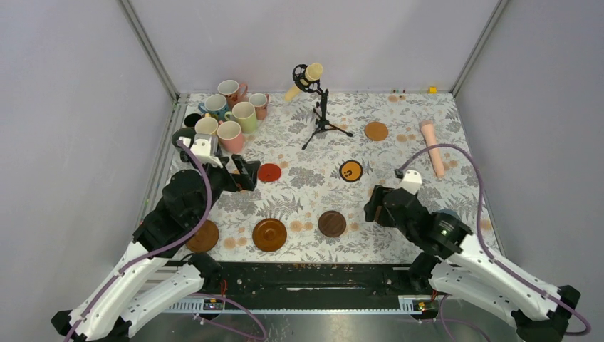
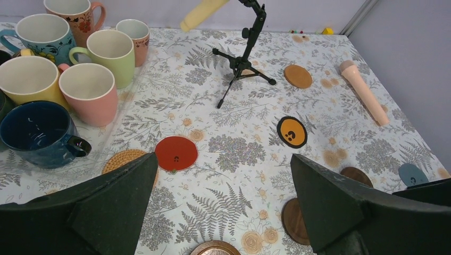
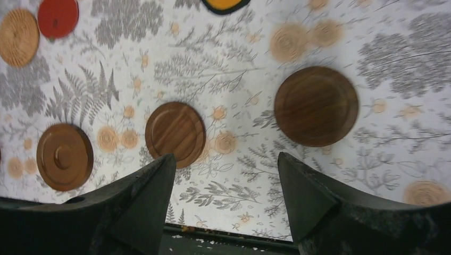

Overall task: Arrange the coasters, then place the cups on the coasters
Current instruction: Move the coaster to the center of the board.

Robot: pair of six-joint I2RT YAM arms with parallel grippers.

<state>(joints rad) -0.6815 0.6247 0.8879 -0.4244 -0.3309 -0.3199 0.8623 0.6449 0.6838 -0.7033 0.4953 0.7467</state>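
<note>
Right wrist | smooth round wooden coasters (image 3: pixel 175 134) | right fingers (image 3: pixel 143 207) apart; left fingers (image 2: pixel 106 212) apart

Cups crowd the far left corner of the flowered tabletop (image 1: pixel 299 199), a dark blue cup nearest me, then a pink cup (image 1: pixel 230 135) and a pale green cup (image 1: pixel 244 115) behind it. A cream microphone (image 1: pixel 313 73) sits tilted on its black stand (image 1: pixel 324 117) near the back. Further right lie a tan cork coaster (image 1: pixel 376 131) and a pink cylinder (image 1: pixel 432 146). The left end effector (image 1: pixel 244 174) hangs just beside a red coaster (image 1: pixel 269 172). The black-rimmed orange coaster (image 1: pixel 350 170) lies mid-table. Along the near edge are four brown coasters: one (image 1: pixel 203 236) partly under the left arm, a mid-brown coaster (image 1: pixel 269 234), and two dark coasters (image 1: pixel 332 223) near the right end effector (image 1: pixel 372 208).
</note>
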